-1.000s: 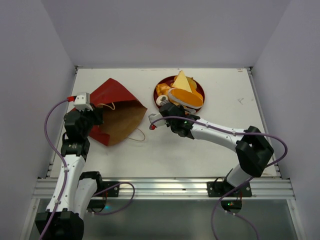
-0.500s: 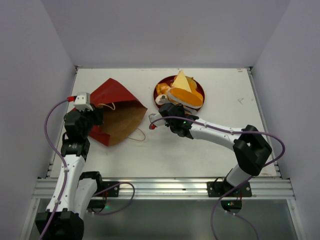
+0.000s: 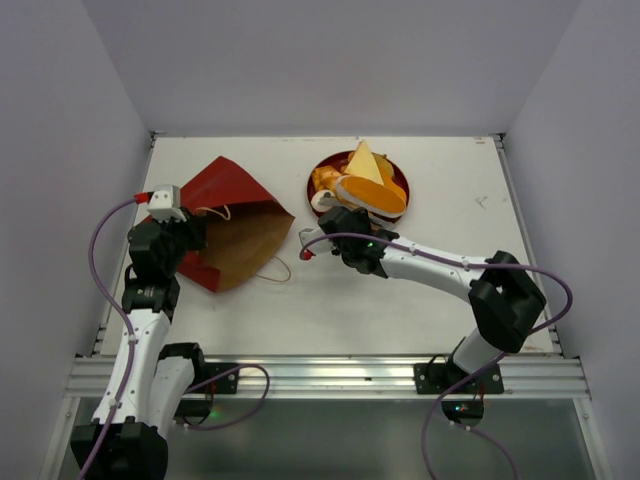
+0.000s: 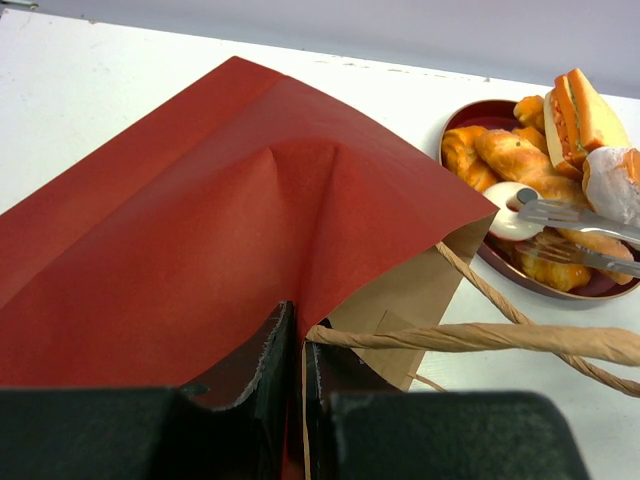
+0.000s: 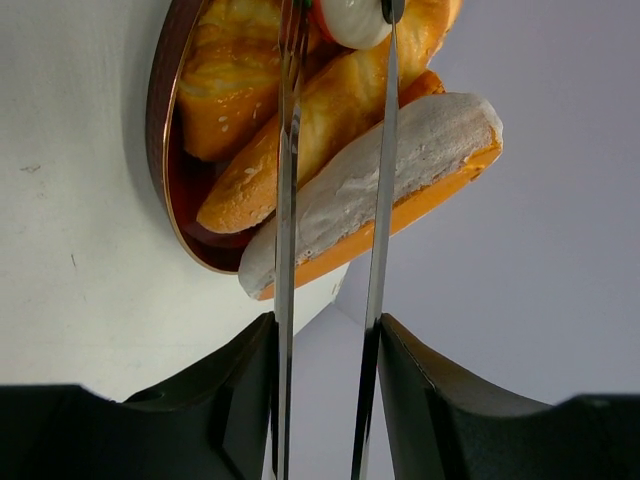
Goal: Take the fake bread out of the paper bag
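The left gripper was closed tight on the rim of the dark red paper bag, which lay open toward the round dark red plate. The golden-orange fake bread was piled on that plate; the bag's inside was plainly visible in the top view. The right gripper held thin metal tongs partly open around the small white ring at the plate's edge, with their tips cut off in the wrist view.
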Controlling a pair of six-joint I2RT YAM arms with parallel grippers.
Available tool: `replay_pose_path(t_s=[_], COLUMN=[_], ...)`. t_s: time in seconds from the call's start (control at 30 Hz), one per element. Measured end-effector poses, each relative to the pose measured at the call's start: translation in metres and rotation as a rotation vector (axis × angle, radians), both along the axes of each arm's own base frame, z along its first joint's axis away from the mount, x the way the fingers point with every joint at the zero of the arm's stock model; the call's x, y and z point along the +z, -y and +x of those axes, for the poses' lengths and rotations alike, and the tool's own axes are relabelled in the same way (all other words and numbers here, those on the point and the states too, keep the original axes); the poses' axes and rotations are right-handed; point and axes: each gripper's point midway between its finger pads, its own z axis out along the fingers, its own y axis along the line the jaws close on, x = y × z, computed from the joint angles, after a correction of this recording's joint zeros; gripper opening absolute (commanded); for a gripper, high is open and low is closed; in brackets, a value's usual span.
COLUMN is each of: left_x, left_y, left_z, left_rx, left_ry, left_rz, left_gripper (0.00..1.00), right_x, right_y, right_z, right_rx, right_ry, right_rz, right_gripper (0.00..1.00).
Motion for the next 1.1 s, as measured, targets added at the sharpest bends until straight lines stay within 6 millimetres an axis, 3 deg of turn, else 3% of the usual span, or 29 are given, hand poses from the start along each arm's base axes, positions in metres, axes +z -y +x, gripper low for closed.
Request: replay_pose_path(t_s=[0.87,1.1], left_x=[0.0,0.0], left_y=[0.0,0.0], left_z=[0.0,0.0], left_rx=[-0.001,-0.001], left_ry=[0.0,0.0], left_rz=[0.0,0.0], left_gripper=[0.13,0.13], right_x=[0.006,0.022], right_y=[0.004,0.012], right_z=[-0.024,-0.041], right_rx=[0.039,0.041], right_ry=[-0.061,-0.084], right_rz=[0.004,0.059], right_gripper=[0.5,0.49])
